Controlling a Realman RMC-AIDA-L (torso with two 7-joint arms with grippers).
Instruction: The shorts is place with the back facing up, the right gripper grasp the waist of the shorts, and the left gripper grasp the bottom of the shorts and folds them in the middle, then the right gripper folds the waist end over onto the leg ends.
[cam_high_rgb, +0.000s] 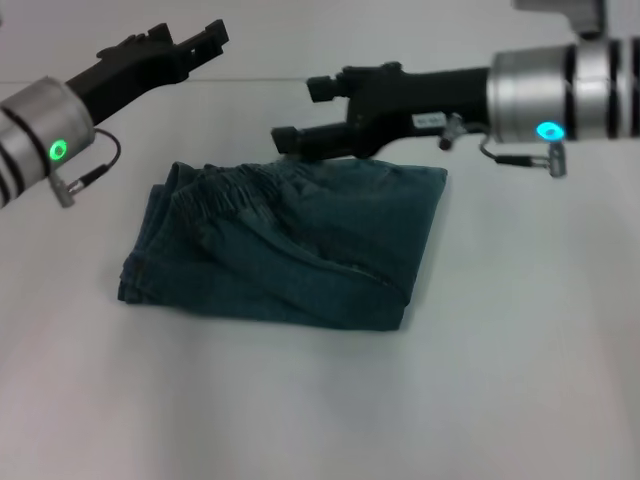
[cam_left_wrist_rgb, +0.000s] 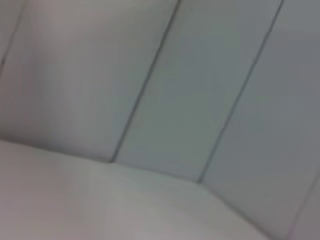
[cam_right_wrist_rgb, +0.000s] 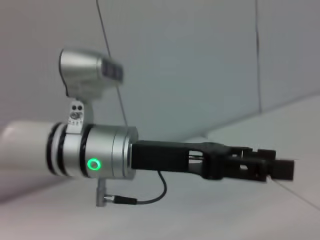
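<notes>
The blue-green denim shorts (cam_high_rgb: 300, 250) lie folded into a compact block in the middle of the white table (cam_high_rgb: 320, 400). The gathered elastic waist (cam_high_rgb: 240, 185) is on top, near the far left side. I cannot make out the leg ends among the folded layers. My right gripper (cam_high_rgb: 300, 112) hovers well above the shorts' far edge, open and holding nothing. My left gripper (cam_high_rgb: 185, 40) is raised at the far left, clear of the cloth, and is open. It also shows in the right wrist view, where the left gripper (cam_right_wrist_rgb: 272, 167) is empty.
Grey wall panels (cam_left_wrist_rgb: 200, 75) stand behind the table's far edge. Bare white table surface surrounds the shorts on all sides. A thin cable (cam_high_rgb: 95, 170) hangs under the left wrist.
</notes>
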